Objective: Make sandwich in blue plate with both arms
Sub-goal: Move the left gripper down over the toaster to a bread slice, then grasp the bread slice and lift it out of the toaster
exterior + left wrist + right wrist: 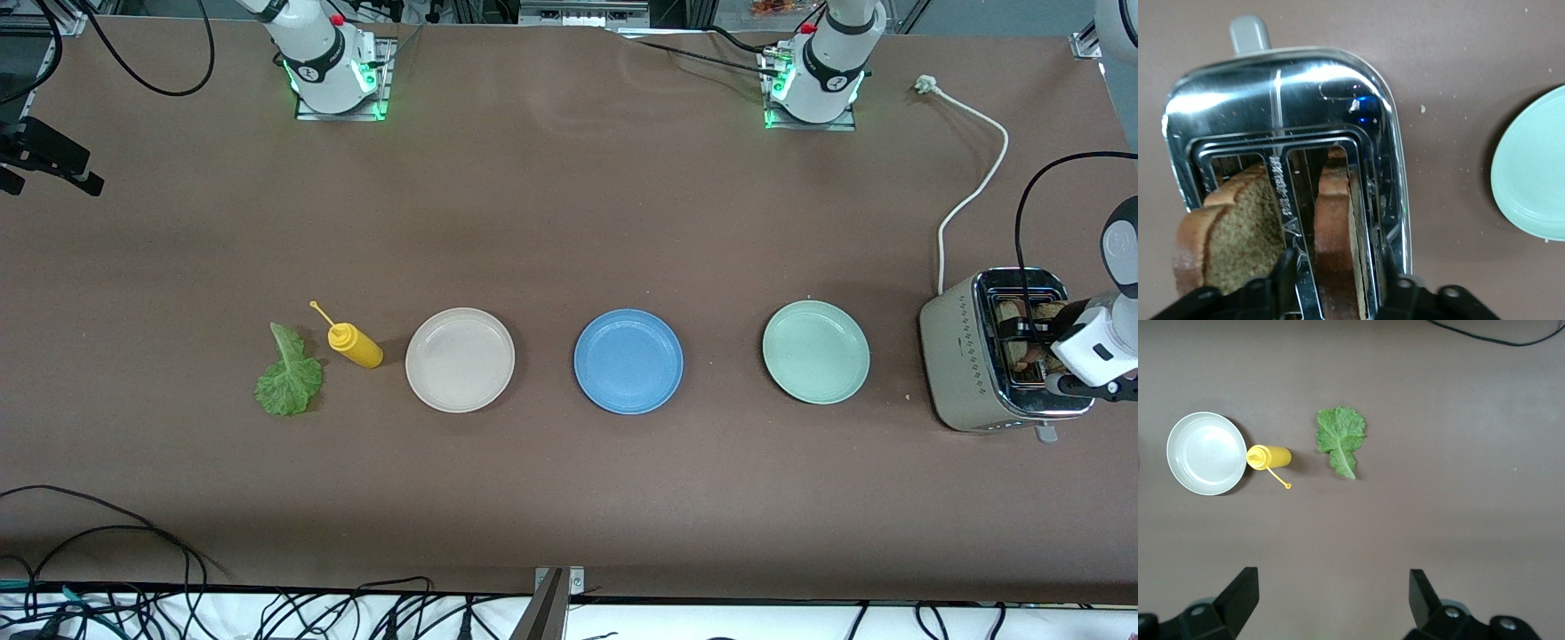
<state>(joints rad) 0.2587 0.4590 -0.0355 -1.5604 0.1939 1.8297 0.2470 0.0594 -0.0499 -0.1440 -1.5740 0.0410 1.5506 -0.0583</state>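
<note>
I see the left gripper (1335, 283) down at the toaster (973, 356), which stands at the left arm's end of the surface (569, 498). In the left wrist view its fingers (1286, 273) straddle one bread slice (1335, 233) standing in a slot, one finger on each side, spread and not yet pressed against the crust. A second bread slice (1231, 233) leans up out of the neighbouring slot. In the front view both slices are barely visible under the gripper.

The blue plate (629, 391) sits bare in the middle of the row, with a mint-green plate (816, 382) at its 3 o'clock in the front view, toward the toaster, and an off-white plate (460, 391) at its 9 o'clock. All three stand well apart.

At the off-white plate's 9 o'clock, just beside it, a yellow squeeze bottle (356, 346) stands upright, its cap dangling from a thin strap. The lettuce leaf (288, 373) lies flat on the surface next to the bottle, toward the right arm's end.

The right gripper (1331, 600) waits high over that end of the surface, its fingers (1241, 593) spread wide and holding nothing; the lettuce and bottle show below it in the right wrist view.
</note>
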